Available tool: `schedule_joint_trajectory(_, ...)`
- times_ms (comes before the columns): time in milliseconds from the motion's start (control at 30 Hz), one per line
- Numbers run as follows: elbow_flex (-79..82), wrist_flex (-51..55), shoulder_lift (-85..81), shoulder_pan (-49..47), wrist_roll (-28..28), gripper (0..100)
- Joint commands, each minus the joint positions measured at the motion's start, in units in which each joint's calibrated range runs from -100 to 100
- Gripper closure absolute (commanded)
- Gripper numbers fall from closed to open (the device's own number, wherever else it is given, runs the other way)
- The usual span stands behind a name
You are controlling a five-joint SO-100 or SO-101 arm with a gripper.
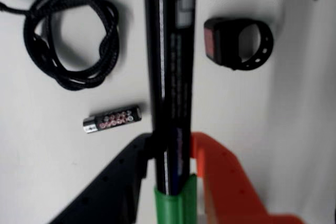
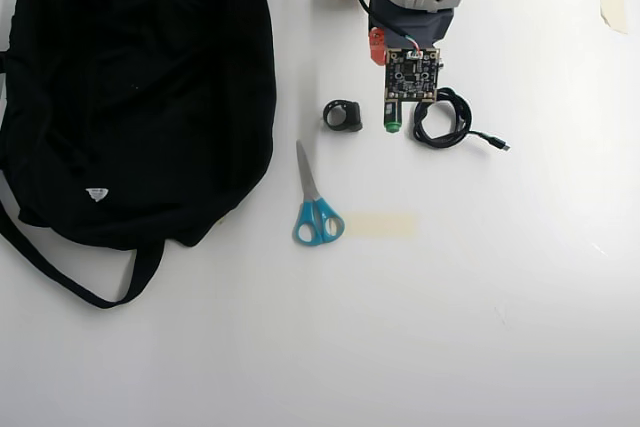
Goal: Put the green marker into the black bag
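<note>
The arm has the green marker [image 1: 169, 77] pinched between its jaws: in the wrist view the black finger sits on one side of the barrel and the orange finger on the other, both pressed against it just above the green end, so the gripper [image 1: 169, 153] is closed on the pen. The barrel runs straight up the middle of that view, which suggests a grip low on the pen so the length hangs forward of the fingers.

From overhead, the green tip and part of the black barrel of the marker [image 2: 391, 127] peek out below the arm's circuit board, between the small black ring-shaped device [image 2: 343, 115] and the coiled black cable [image 2: 441, 122]. I can't tell from either view whether the pen is lifted clear of the white desk [image 2: 480, 297] or resting on it.

The black bag [image 2: 135, 87] lies well apart, filling the left side of the overhead view, its strap trailing toward the bottom edge. The blue-handled scissors [image 2: 314, 207] lie between the arm and the bag, nearer the bottom of the view, and a small battery [image 1: 112, 118] sits beside the pen in the wrist view.

My guess is the grasp is done and the carry across to the bag comes next; no opening in the bag is visible from above
</note>
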Motion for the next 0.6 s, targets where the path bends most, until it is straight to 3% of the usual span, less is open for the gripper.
schedule_joint_trajectory(0,-0.2,-0.8,-2.7,0.6,-0.1,98)
schedule_joint_trajectory(567,-1.1,-7.8,-2.4,25.8,0.0,98)
